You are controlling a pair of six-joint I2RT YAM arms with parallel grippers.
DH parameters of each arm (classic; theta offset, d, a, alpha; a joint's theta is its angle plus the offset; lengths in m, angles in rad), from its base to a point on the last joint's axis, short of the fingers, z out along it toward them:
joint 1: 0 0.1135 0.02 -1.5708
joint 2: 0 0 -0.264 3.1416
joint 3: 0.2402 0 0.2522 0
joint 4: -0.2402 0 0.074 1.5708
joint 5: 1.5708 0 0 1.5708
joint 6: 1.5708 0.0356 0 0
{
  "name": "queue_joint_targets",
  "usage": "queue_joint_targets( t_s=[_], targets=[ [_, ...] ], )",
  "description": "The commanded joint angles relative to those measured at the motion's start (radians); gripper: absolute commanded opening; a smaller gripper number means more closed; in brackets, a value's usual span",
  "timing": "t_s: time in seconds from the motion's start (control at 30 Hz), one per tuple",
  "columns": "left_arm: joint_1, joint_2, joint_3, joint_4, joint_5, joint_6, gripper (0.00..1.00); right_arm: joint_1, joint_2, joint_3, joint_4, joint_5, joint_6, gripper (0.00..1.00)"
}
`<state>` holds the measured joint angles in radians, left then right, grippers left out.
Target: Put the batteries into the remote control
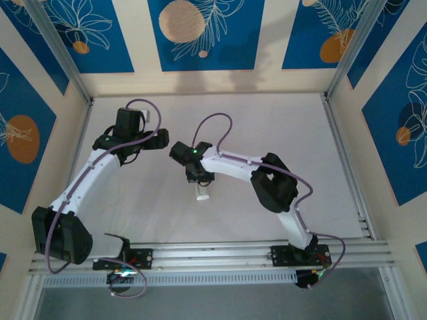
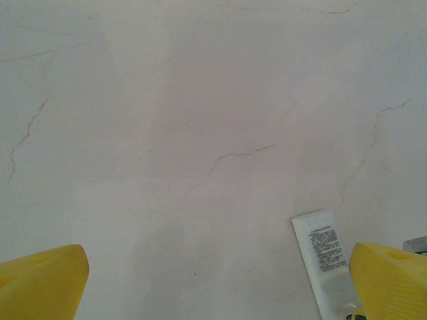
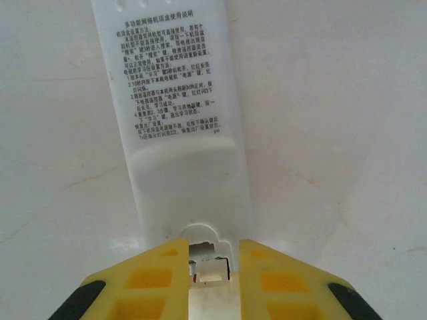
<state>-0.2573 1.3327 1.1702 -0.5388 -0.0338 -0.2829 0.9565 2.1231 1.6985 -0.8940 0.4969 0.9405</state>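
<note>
The remote control (image 3: 180, 100) is a slim white bar with its printed back label facing the right wrist camera. It stretches away from my right gripper (image 3: 212, 250), whose yellow fingers (image 3: 157, 267) are shut on its near end at the notched battery cover. From above, the right gripper (image 1: 200, 180) hangs over the middle of the table with the remote control (image 1: 203, 194) poking out below it. My left gripper (image 2: 220, 270) is wide open with nothing between its fingers, and the remote control (image 2: 322, 257) lies well away from it, under the right gripper. The left gripper (image 1: 163, 139) sits left of the right one. The batteries are out of view.
The table (image 1: 280, 133) is a pale surface with thin cracks, framed by aluminium rails (image 1: 343, 167) and blue-and-cream patterned walls. A small grey metallic bit (image 2: 417, 243) pokes in at the right edge of the left wrist view, too cut off to identify.
</note>
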Motion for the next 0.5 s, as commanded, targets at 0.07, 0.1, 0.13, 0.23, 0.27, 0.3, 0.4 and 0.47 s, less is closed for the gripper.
queue_joint_targets(
  t_s=[0.07, 0.1, 0.13, 0.23, 0.27, 0.3, 0.4, 0.47],
  targets=[
    [0.009, 0.014, 0.009, -0.006, 0.018, -0.006, 1.00, 0.006, -0.031, -0.021, -0.027, -0.016, 0.004, 0.18],
    [0.009, 0.012, 0.012, -0.006, 0.018, -0.004, 1.00, 0.008, -0.029, -0.024, -0.020, -0.017, 0.004, 0.18],
    [0.009, 0.012, 0.010, -0.006, 0.017, -0.005, 1.00, 0.010, -0.028, -0.034, -0.007, -0.017, 0.002, 0.18],
    [0.009, 0.012, 0.010, -0.006, 0.016, -0.004, 1.00, 0.005, -0.021, -0.039, 0.009, -0.024, 0.003, 0.18],
    [0.009, 0.012, 0.009, -0.005, 0.015, -0.004, 1.00, 0.005, -0.020, -0.037, 0.012, -0.019, 0.000, 0.18],
    [0.009, 0.014, 0.011, -0.006, 0.016, -0.004, 1.00, 0.005, -0.019, -0.037, 0.015, -0.012, -0.002, 0.18],
    [0.009, 0.014, 0.009, -0.006, 0.019, -0.004, 1.00, -0.005, -0.011, -0.030, 0.019, -0.011, -0.008, 0.18],
    [0.009, 0.015, 0.010, -0.006, 0.017, -0.004, 1.00, -0.008, -0.008, -0.027, 0.027, -0.023, -0.010, 0.18]
  ],
)
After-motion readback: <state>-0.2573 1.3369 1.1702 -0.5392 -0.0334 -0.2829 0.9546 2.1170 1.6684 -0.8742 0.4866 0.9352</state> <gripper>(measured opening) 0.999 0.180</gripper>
